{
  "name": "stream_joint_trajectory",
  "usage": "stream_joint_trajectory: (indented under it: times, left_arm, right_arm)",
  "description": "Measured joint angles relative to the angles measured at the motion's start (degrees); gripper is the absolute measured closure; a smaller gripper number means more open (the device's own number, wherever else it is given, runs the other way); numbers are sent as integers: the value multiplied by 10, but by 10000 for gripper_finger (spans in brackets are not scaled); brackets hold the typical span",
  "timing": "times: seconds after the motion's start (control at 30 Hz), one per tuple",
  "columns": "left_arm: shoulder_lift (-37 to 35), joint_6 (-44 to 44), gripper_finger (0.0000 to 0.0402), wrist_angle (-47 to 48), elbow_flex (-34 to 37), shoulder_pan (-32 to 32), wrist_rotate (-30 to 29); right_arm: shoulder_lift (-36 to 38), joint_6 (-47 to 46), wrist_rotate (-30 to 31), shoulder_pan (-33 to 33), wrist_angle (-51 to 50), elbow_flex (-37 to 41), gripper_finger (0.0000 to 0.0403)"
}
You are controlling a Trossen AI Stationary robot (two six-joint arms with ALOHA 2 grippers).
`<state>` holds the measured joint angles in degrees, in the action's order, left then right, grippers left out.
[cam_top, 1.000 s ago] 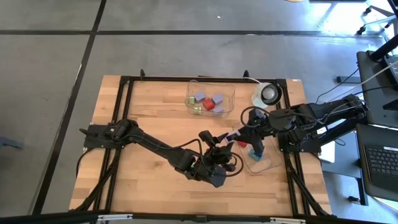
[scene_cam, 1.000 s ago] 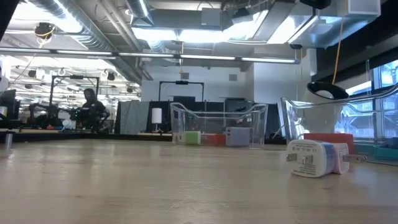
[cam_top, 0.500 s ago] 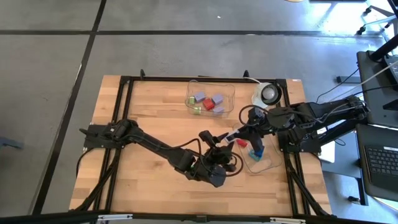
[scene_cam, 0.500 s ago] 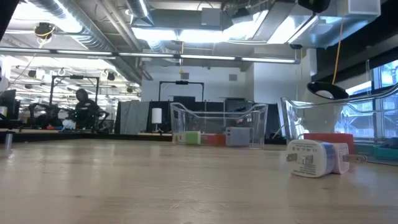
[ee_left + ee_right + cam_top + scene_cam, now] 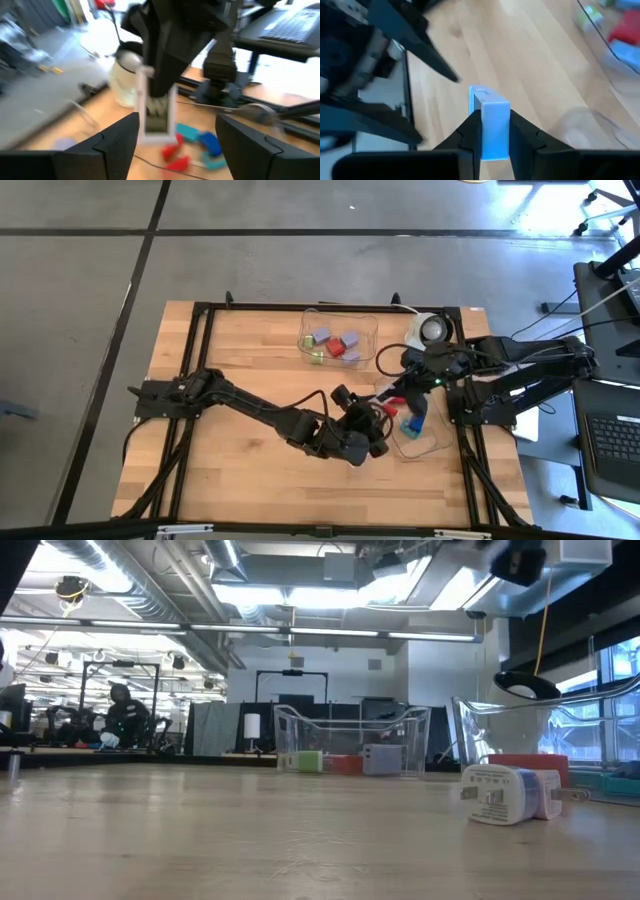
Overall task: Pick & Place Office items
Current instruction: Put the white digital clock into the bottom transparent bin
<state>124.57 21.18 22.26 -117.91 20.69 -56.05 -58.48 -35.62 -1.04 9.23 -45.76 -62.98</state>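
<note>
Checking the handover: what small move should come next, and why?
Probably draw the open left gripper straight back. The right gripper is shut on the pale blue rectangular plastic block, and the left gripper's dark fingers stand apart on either side of it, so the pass looks done.

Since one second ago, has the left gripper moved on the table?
Yes. In the high view the left gripper has shifted toward the nearer clear tub at the table's right edge.
</note>
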Motion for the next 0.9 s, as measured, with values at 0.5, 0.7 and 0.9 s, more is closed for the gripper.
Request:
stream_joint_trajectory:
  times: [0.5, 0.7, 0.9]
  left_arm:
    - [5, 173, 130, 88, 0, -1, 153]
    - [36, 201, 130, 109, 16, 3, 244]
    - [63, 207, 130, 122, 22, 19, 310]
  right_arm:
    - [82, -2, 10, -8, -241, 65, 337]
    - [87, -52, 3, 18, -176, 172, 334]
    - [87, -81, -13, 50, -118, 230, 330]
